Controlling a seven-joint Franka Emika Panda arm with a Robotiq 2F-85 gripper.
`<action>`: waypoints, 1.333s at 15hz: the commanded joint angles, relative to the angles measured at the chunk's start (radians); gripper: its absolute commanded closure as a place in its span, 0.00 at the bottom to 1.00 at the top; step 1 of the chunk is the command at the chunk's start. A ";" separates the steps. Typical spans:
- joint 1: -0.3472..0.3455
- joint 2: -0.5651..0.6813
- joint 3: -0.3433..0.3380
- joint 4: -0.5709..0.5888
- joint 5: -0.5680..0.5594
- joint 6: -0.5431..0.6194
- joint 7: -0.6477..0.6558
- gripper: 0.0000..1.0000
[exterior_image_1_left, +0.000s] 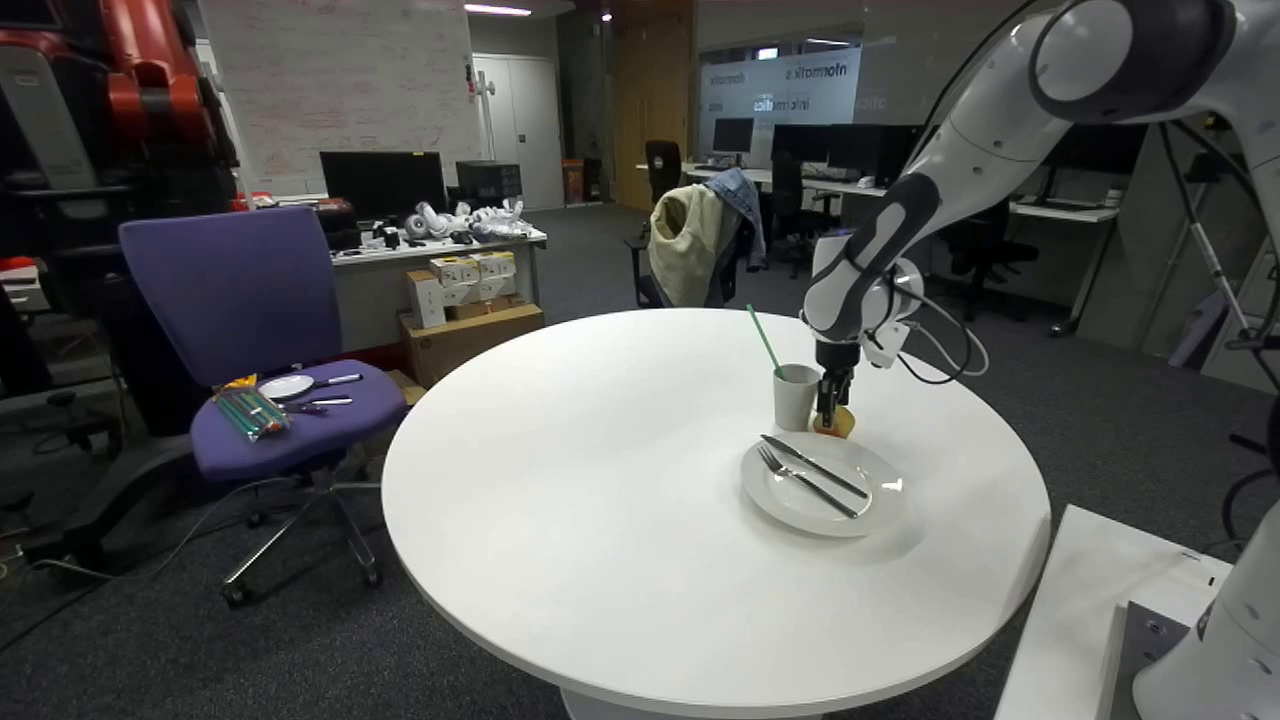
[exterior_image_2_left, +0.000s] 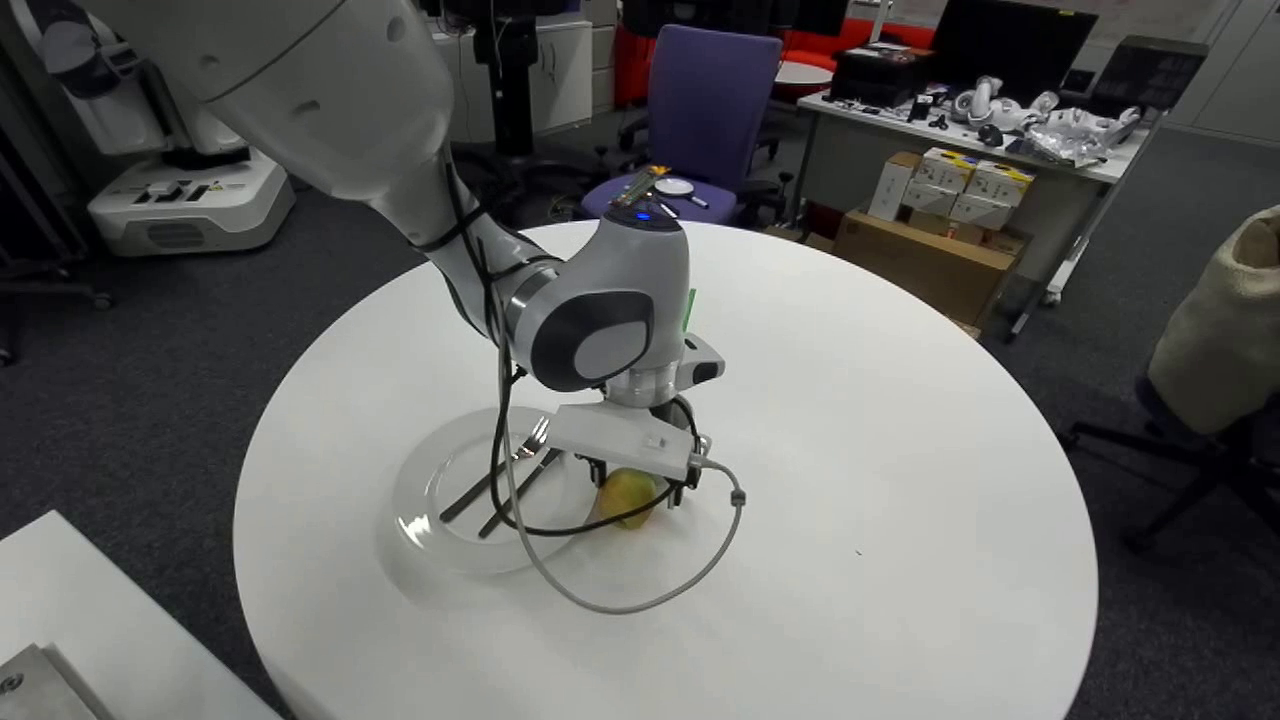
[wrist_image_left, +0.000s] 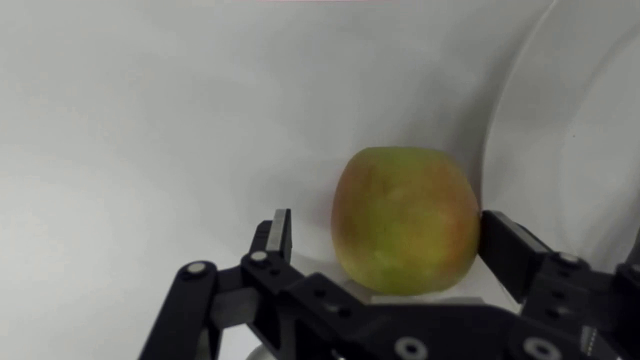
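A yellow-green apple with a red blush (wrist_image_left: 405, 220) rests on the white table, between the parted fingers of my gripper (wrist_image_left: 386, 215). The right finger (wrist_image_left: 510, 245) in the wrist view meets or nearly meets the fruit's side, while a gap separates the left finger (wrist_image_left: 280, 232) from it. In both exterior views the gripper points down over the apple (exterior_image_2_left: 625, 497). Close beside it lies a white plate (exterior_image_1_left: 785, 508) bearing a knife (exterior_image_1_left: 815, 467) and a fork (exterior_image_1_left: 810, 484). A white cup (exterior_image_1_left: 795, 402) with a green straw (exterior_image_1_left: 762, 340) stands right by the gripper; the arm hides the cup in an exterior view.
Everything sits on a round white table (exterior_image_1_left: 560, 480). A grey cable (exterior_image_2_left: 640, 608) loops from the wrist. Off the table are a purple chair (exterior_image_1_left: 235, 290) carrying a few items, a white side table (exterior_image_1_left: 1090, 590) under the arm's base, and a chair with a jacket (exterior_image_1_left: 690, 245).
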 joint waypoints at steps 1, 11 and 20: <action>-0.037 0.024 0.021 0.041 0.032 -0.037 -0.046 0.25; -0.078 0.009 0.038 -0.001 0.122 0.076 0.011 0.51; -0.142 0.004 0.088 -0.048 0.247 0.194 0.002 0.51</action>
